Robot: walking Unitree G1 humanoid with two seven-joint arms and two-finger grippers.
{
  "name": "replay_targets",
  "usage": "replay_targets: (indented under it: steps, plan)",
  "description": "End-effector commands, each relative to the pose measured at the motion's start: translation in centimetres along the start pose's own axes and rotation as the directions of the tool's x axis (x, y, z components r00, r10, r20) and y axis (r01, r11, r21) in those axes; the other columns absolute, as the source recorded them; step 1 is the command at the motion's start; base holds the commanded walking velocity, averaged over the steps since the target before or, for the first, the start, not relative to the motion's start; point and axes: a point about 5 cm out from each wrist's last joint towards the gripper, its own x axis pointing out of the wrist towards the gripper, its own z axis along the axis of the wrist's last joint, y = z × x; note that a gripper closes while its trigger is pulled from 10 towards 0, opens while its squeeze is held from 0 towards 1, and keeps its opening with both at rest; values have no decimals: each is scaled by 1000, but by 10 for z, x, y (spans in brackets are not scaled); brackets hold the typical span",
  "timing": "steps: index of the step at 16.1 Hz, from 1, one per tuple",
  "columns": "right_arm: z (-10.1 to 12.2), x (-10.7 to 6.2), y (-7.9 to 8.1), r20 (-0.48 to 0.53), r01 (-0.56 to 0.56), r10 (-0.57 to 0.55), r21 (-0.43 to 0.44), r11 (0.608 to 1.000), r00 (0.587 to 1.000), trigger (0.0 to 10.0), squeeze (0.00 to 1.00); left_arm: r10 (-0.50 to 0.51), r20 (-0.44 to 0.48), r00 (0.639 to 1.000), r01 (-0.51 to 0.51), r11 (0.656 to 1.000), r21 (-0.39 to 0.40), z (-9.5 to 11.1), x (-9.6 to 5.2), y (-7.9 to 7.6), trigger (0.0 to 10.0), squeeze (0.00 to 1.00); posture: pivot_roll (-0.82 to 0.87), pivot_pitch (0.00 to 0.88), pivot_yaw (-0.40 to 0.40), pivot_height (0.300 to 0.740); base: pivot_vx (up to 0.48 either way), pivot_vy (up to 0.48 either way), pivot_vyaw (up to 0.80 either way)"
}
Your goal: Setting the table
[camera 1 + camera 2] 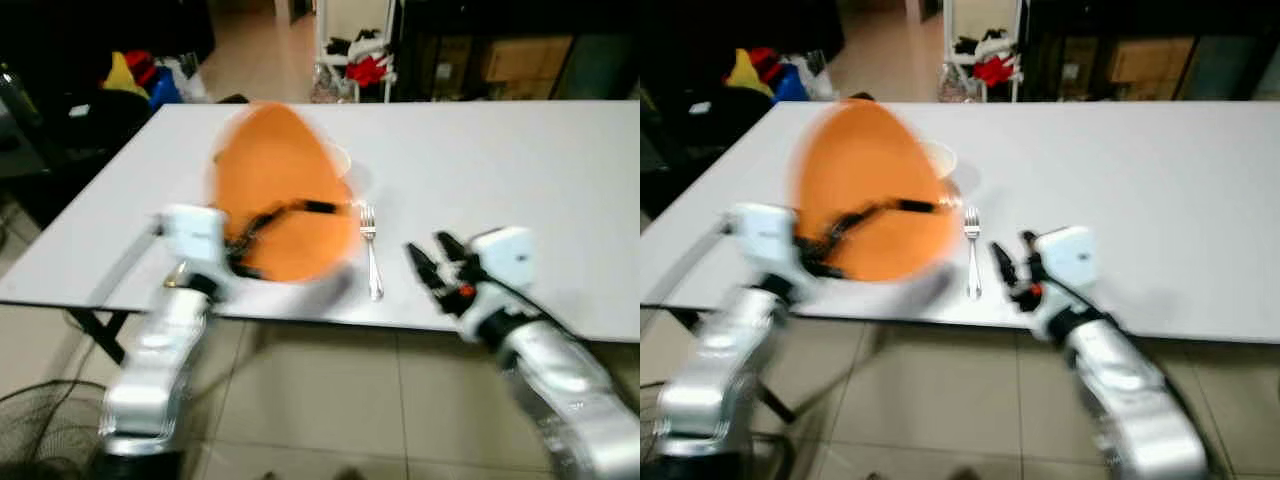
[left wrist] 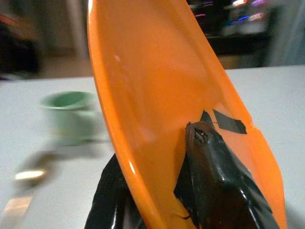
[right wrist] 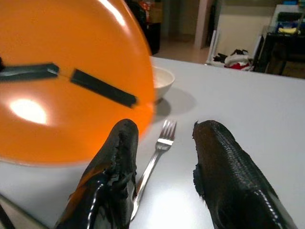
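My left gripper (image 1: pixel 298 211) is shut on the rim of an orange plate (image 1: pixel 285 190) and holds it tilted on edge over the near left part of the white table (image 1: pixel 500 170). The left wrist view shows one black finger on each face of the plate (image 2: pixel 143 86). A silver fork (image 1: pixel 372 262) lies flat just right of the plate, tines pointing away from me. Behind the plate stands a small pale bowl (image 2: pixel 71 114), partly hidden. Right of the fork, at the table's front edge, my right gripper (image 1: pixel 430 262) hangs open with nothing between its fingers (image 3: pixel 224 162).
The table's right half is bare. Tiled floor lies below its front edge, with a wire fan guard (image 1: pixel 40 430) at the lower left. Dark clutter and coloured items (image 1: pixel 140 75) sit beyond the far left corner, and a white rack with clothes (image 1: pixel 360 50) stands behind.
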Motion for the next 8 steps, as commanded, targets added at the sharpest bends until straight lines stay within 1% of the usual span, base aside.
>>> replay_targets:
  steps: [1,2,3,4,5,6,8]
  plan:
    - [8,0,10,39,-75,75,4,997,996,10000,0,52,14,999,-51,998,-43,7,-6,15,10000,0,66,0,68,740,0,0,0]
    - [8,-1,11,37,-126,126,-6,992,991,10000,0,107,-31,994,-111,981,-161,-1,-7,23,10000,0,65,0,71,740,0,0,0]
    - [8,-2,11,35,-147,147,-7,989,989,10000,0,132,-59,990,-141,971,-195,-4,-8,27,10000,0,65,0,73,740,0,0,0]
    - [8,-4,12,26,-186,187,-12,982,982,10000,0,150,-112,982,-173,954,-245,-10,-8,32,10000,0,63,0,75,740,0,0,0]
    - [8,-7,12,8,-254,254,-2,967,967,10000,0,120,-207,971,-189,917,-352,-22,-8,34,10000,0,61,0,80,740,0,0,0]
    - [8,-7,13,5,-268,268,1,963,963,10000,0,107,-232,967,-191,905,-379,-26,-8,34,10000,0,60,0,81,740,0,0,0]
    - [10,-9,13,-5,-316,316,-4,949,949,10000,0,68,-284,956,-184,895,-407,-33,-7,33,10000,0,57,0,80,740,0,0,0]
